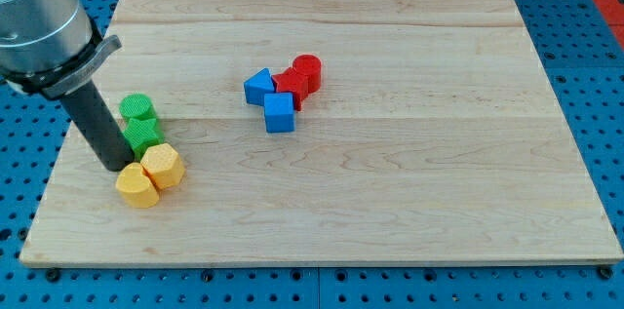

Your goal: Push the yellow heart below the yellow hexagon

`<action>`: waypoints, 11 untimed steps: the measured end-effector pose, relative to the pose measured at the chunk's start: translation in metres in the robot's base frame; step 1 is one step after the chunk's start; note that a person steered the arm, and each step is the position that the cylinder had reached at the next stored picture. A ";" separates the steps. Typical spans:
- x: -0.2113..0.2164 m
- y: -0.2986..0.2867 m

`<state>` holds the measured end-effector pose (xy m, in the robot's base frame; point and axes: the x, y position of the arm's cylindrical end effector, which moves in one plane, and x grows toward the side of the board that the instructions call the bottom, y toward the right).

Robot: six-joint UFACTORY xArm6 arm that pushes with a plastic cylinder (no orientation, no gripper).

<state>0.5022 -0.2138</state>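
The yellow heart (136,187) lies near the board's lower left, touching the yellow hexagon (163,165), which sits just up and to the right of it. My tip (119,166) is down on the board right at the heart's upper left edge and to the left of the hexagon. The dark rod rises from there toward the view's top left.
A green cylinder (137,107) and a green star-shaped block (143,134) stand just above the yellow pair, beside the rod. Near the board's middle sit a blue triangle (258,87), a blue cube (279,112), a red star-like block (291,84) and a red cylinder (307,68). The wooden board (390,202) lies on a blue pegboard.
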 end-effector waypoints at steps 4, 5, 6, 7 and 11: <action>0.005 -0.048; 0.007 -0.067; 0.007 -0.079; 0.017 -0.082; 0.041 -0.072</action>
